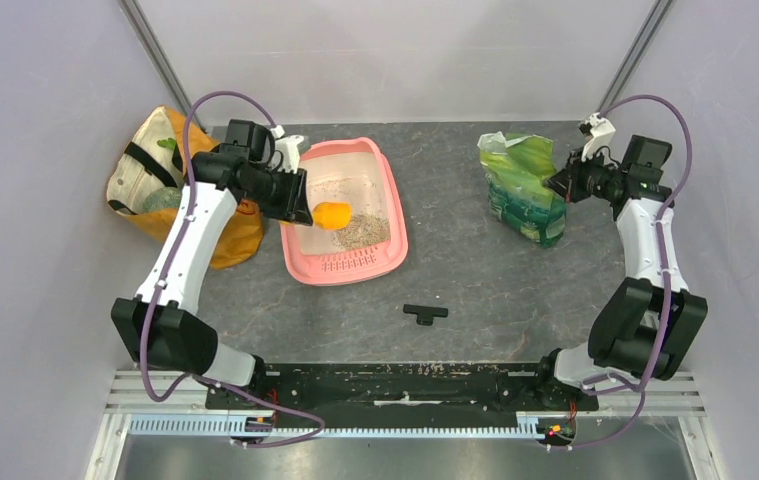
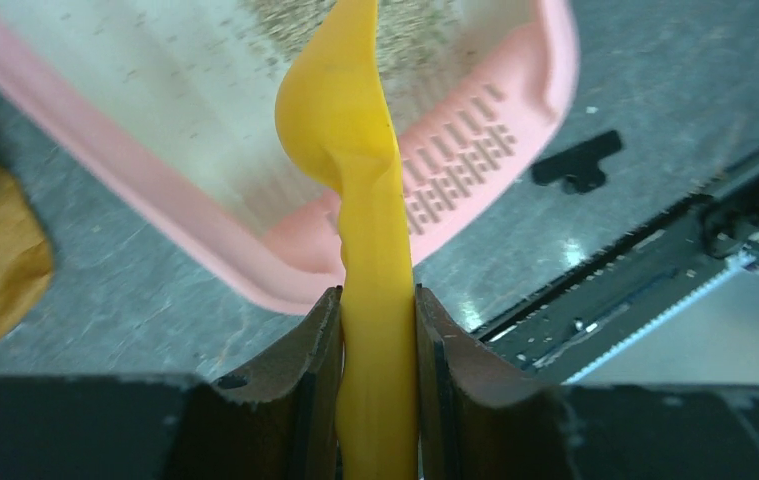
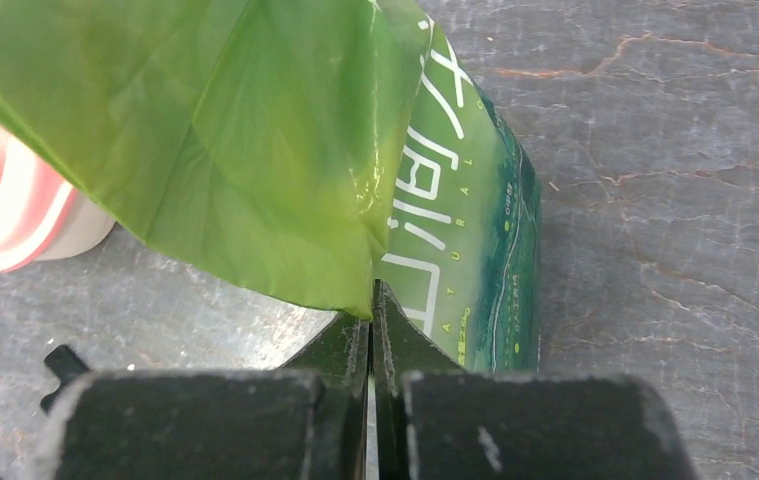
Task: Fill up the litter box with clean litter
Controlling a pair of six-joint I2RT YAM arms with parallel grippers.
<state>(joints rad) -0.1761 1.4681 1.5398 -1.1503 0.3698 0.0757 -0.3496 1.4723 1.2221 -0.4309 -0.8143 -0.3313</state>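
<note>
The pink litter box (image 1: pixel 395 215) lies left of the table's middle, its slotted lip (image 2: pixel 455 160) at the near end. A pile of grey-beige litter (image 1: pixel 360 231) sits in its near part, also at the top of the left wrist view (image 2: pixel 415 20). My left gripper (image 1: pixel 300 205) is shut on the handle of an orange scoop (image 2: pixel 355 150), whose bowl (image 1: pixel 332 215) hangs over the box. My right gripper (image 1: pixel 558 185) is shut on the top edge of the glossy green foil bag (image 1: pixel 523 185), which stands at the right; the pinched foil shows in the right wrist view (image 3: pixel 255 170).
An orange-tan fabric bag (image 1: pixel 170 190) stands at the far left behind my left arm. A small black T-shaped part (image 1: pixel 425 313) lies on the grey table in front of the box. The arms' black base rail (image 1: pixel 405 385) runs along the near edge.
</note>
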